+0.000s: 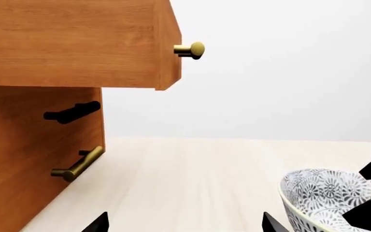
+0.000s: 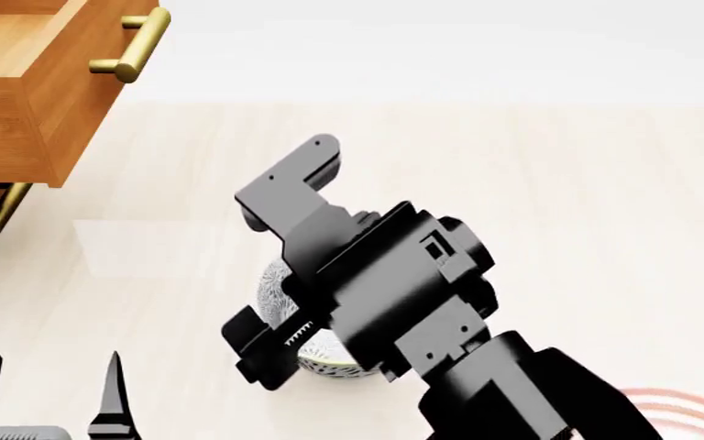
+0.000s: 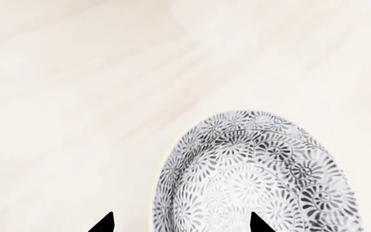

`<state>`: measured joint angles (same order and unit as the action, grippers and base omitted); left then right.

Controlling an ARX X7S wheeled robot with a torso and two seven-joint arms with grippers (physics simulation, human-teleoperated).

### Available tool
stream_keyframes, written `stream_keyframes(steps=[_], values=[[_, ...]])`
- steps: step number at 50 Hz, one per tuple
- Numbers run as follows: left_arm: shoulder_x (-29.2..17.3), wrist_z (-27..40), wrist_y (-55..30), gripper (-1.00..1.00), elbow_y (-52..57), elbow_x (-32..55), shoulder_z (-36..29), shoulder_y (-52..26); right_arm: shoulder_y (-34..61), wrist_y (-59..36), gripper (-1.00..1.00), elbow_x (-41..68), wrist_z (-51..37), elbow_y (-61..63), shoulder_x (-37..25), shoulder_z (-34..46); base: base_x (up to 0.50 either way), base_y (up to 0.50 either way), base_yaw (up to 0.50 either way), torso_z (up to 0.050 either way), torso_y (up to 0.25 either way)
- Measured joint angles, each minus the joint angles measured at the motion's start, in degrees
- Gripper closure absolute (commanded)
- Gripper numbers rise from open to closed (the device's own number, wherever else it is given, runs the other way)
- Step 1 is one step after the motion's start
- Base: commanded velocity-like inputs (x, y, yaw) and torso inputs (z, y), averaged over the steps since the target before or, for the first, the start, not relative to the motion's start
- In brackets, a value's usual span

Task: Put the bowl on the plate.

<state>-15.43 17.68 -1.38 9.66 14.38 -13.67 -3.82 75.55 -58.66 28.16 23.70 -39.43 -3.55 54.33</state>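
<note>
The bowl (image 3: 256,174), white with a dense grey floral pattern, stands upright on the pale wood surface. My right gripper (image 3: 180,224) is open over its rim, with one fingertip (image 3: 105,224) outside the wall and the other above the inside. In the head view my right arm covers most of the bowl (image 2: 276,295). Only a sliver of the plate (image 2: 685,406), with its red rings, shows at the lower right. My left gripper (image 1: 184,223) is open with nothing in it and hangs low to the left of the bowl (image 1: 327,193). It also shows in the head view (image 2: 49,378).
A wooden cabinet (image 1: 31,159) stands at the left with its upper drawer (image 2: 34,82) pulled out, showing brass handles (image 1: 79,164) and a brass knob (image 1: 192,50). Pale wood surface (image 2: 548,183) stretches behind and to the right of the bowl.
</note>
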Motion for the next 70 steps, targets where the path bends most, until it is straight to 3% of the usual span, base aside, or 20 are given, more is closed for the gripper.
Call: stream_keyframes(steps=[11, 26, 36, 70], values=[[-0.17, 0.21, -0.15, -1.0, 0.17, 0.09, -0.35, -0.16, 1.32, 4.1, -1.0, 1.1, 1.36, -7.43, 2.19, 4.63, 0.0, 0.0, 0.0, 0.0, 0.0], [-0.46, 0.42, 0.03, -1.0, 0.23, 0.32, -0.61, -0.19, 4.47, 11.51, -1.0, 17.49, -1.43, -13.95, 3.24, 21.66, 0.0, 0.0, 0.0, 0.0, 0.0], [-0.71, 0.62, -0.05, -1.0, 0.58, 0.5, -0.78, -0.1, 5.18, 14.31, -1.0, 24.11, -2.5, -15.5, 3.44, 28.49, 0.0, 0.0, 0.0, 0.0, 0.0], [-1.57, 1.32, -0.28, -1.0, 1.96, 0.84, -1.4, 0.21, 4.32, 17.6, -1.0, 25.41, -1.73, -18.25, 3.54, 32.52, 0.0, 0.0, 0.0, 0.0, 0.0]])
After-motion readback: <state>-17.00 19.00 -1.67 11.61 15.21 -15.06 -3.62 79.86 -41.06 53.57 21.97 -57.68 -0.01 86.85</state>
